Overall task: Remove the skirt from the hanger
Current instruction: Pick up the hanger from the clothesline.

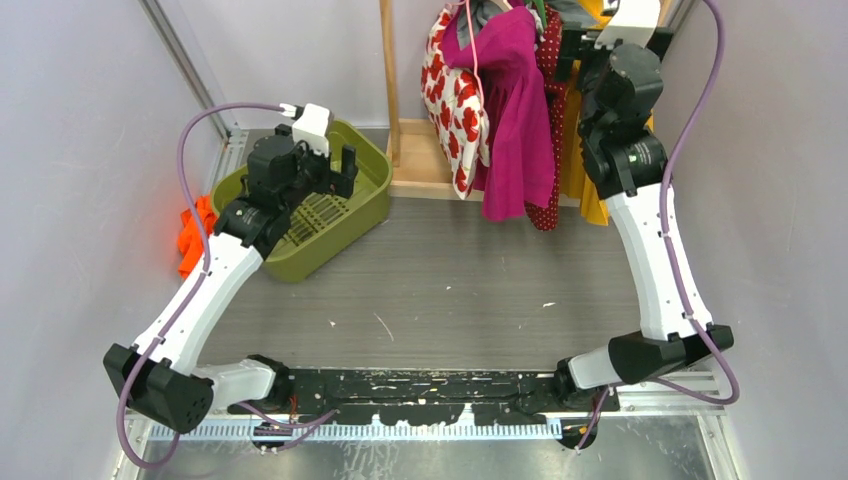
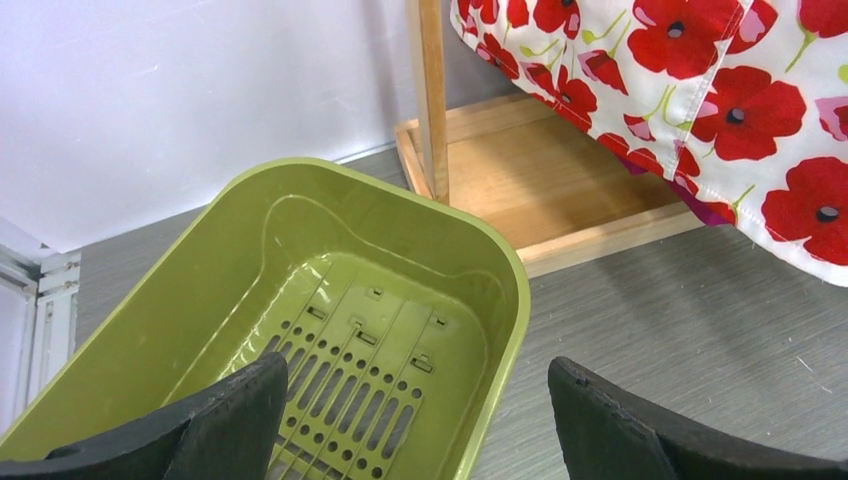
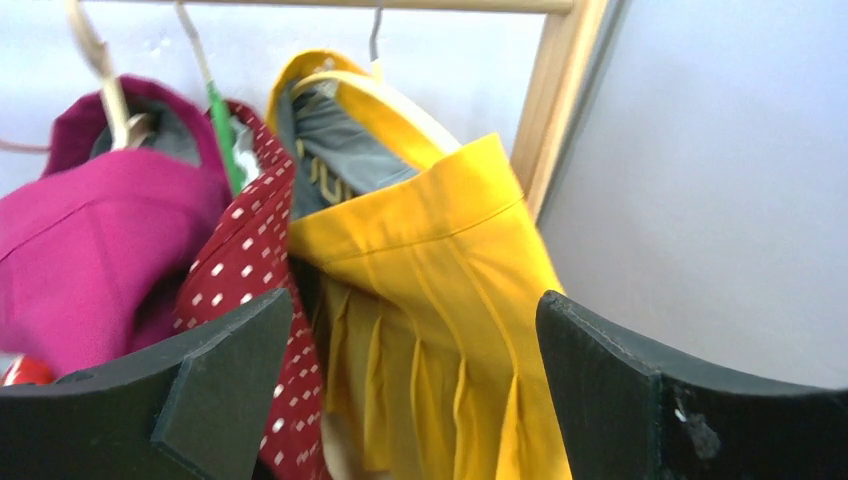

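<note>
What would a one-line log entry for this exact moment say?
stage: approach | right gripper: open, facing hanging yellow skirt | left gripper: open, over green basket | skirt: not yet removed

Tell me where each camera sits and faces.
Top external: above and behind, looking down on the grey table; left arm, right arm show.
Left wrist: on left arm, facing the olive-green plastic basket; open left gripper shows.
Right wrist: on right arm, facing the pleated yellow skirt; open right gripper shows.
Shared: basket, in top and left wrist.
</note>
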### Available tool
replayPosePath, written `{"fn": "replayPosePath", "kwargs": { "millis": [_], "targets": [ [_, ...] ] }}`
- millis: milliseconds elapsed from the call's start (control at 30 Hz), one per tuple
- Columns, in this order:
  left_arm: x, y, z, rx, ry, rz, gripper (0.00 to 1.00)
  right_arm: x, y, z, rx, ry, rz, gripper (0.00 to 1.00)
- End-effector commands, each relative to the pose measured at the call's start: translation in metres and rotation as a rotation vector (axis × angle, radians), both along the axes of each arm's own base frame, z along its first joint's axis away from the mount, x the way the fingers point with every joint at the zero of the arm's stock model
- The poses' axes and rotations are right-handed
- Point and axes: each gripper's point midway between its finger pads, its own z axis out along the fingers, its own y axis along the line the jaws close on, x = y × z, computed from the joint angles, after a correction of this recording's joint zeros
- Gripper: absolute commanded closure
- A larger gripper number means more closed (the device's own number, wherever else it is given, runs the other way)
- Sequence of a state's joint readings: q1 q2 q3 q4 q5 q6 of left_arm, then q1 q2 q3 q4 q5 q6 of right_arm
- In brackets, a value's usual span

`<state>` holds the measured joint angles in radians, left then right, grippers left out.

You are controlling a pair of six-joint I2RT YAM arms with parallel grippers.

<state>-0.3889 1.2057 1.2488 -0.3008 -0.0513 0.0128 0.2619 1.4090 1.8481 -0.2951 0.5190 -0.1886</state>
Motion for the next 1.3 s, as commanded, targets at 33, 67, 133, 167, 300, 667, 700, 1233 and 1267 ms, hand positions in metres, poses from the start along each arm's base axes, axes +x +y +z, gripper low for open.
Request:
{"fn": "replayPosePath", "kwargs": {
  "millis": [33,67,133,167,300,667,700,1233,1267],
  "targets": [
    [-0.001,-0.004,0.020,-0.025,-0.079,-0.024,0.00,-0.002,-0.028,0.055,0.026,-0.162,-0.049,0.04],
    [-0.001,-0.005,0.018,-0.027,-0.075,-0.026,0.00,0.002,-0.030,0.056,0.024,-0.159,-0.039,0.04],
    [-0.001,-0.005,0.016,-0.033,-0.070,-0.026,0.00,0.009,-0.036,0.055,0.016,-0.141,-0.028,0.04],
    [-0.001,-0.006,0.015,-0.035,-0.068,-0.027,0.00,0.013,-0.035,0.057,0.014,-0.137,-0.006,0.04],
    [0.001,-0.007,0.012,-0.045,-0.063,-0.026,0.01,0.034,-0.028,0.046,-0.023,-0.071,0.083,0.04],
    [-0.005,-0.008,0.006,-0.060,-0.066,-0.038,0.01,0.078,-0.044,0.026,-0.056,0.007,0.163,0.02],
    [-0.006,-0.008,0.004,-0.059,-0.063,-0.040,0.01,0.080,-0.048,0.026,-0.055,0.005,0.158,0.02],
    [0.001,-0.011,-0.018,-0.034,-0.016,-0.040,0.02,0.094,-0.034,0.002,-0.032,0.059,0.311,0.02],
    [0.001,-0.010,-0.019,-0.030,-0.014,-0.040,0.02,0.095,-0.029,-0.002,-0.034,0.071,0.341,0.03]
  ]
}}
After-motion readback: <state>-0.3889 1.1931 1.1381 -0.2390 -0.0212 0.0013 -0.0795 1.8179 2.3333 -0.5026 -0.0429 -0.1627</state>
